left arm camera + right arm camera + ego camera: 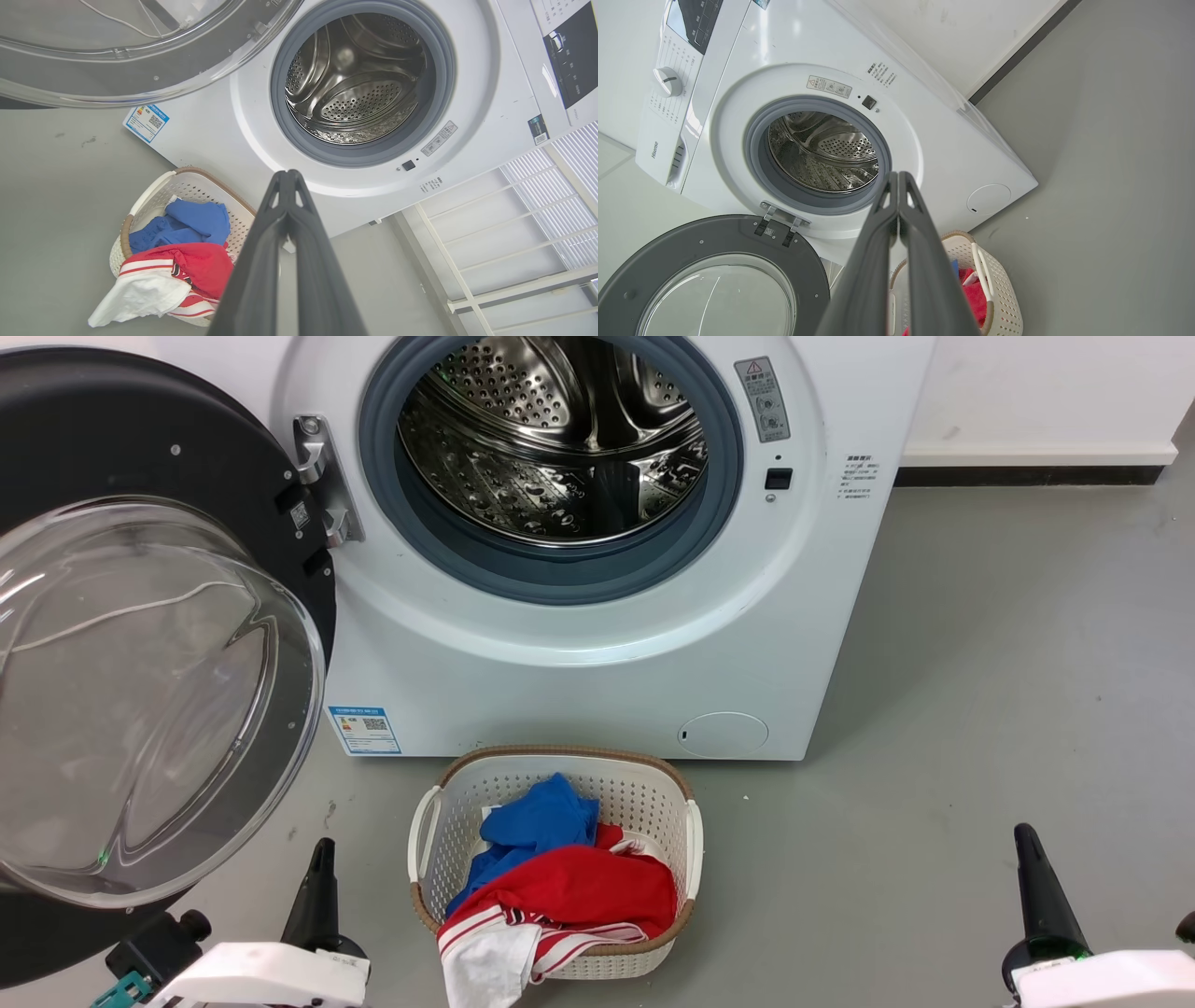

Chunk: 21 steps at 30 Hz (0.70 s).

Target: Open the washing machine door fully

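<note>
Standing wide on its hinge (322, 476) at the left, the door (159, 691) leaves the drum (551, 439) of the machine (579, 663) exposed, so the job looks about done. The left gripper (288, 177) and right gripper (899, 176) both hang low with fingers pressed together, holding nothing. Any last nudge should push the black rim outward, steering clear of the basket (560, 753).
</note>
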{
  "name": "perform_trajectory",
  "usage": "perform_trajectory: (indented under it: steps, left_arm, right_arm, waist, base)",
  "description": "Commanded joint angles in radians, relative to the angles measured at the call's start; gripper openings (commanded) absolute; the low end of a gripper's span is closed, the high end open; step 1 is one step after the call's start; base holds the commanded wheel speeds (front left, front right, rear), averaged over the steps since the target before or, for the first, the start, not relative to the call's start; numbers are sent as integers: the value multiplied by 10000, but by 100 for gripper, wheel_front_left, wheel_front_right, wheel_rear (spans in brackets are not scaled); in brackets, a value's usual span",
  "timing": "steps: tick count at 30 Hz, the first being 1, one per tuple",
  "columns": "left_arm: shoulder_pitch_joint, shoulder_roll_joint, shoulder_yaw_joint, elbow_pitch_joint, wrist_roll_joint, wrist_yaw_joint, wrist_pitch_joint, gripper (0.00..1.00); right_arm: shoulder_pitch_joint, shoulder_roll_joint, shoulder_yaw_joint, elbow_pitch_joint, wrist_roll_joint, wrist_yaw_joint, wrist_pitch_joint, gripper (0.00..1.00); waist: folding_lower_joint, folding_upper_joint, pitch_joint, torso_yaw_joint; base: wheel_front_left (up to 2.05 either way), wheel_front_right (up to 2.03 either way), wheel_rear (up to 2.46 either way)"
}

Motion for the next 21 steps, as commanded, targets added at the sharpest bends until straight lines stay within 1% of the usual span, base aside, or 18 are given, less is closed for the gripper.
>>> perform_trajectory:
  steps: [1,21]
  left_arm:
    - [-270,24,48,-82,-326,-45,71,0]
    - [-561,26,160,-1,-2681,-62,641,0]
  right_arm:
    - [-324,-88,10,-46,328,1,59,0]
    - [-854,-101,16,350,2606,1,622,0]
  waist:
    - [0,0,2,-5]
    - [0,0,26,-80]
  base:
    - [0,0,0]
    - [0,0,0]
